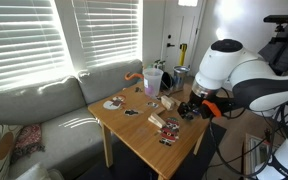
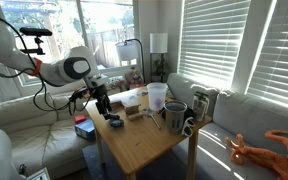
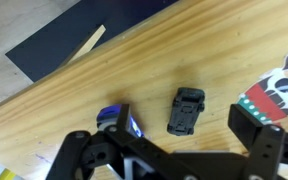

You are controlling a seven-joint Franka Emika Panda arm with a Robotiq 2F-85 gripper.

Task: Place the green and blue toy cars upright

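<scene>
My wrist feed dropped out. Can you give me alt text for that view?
The open end effector hangs over a wooden table, and the dark green toy car lies on the wood between its fingers. The blue toy car sits beside it, partly hidden behind one finger.

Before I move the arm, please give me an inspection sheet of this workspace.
surface: wooden table, its edge near the cars.
job's things: blue car and green car on the wood, apart, below the tool.
clutter: cups, striped block, patterned piece.
grippers: tool open, holding nothing.
cables: black cable hangs in a loop.
surroundings: sofa, window blinds, orange toy.
</scene>
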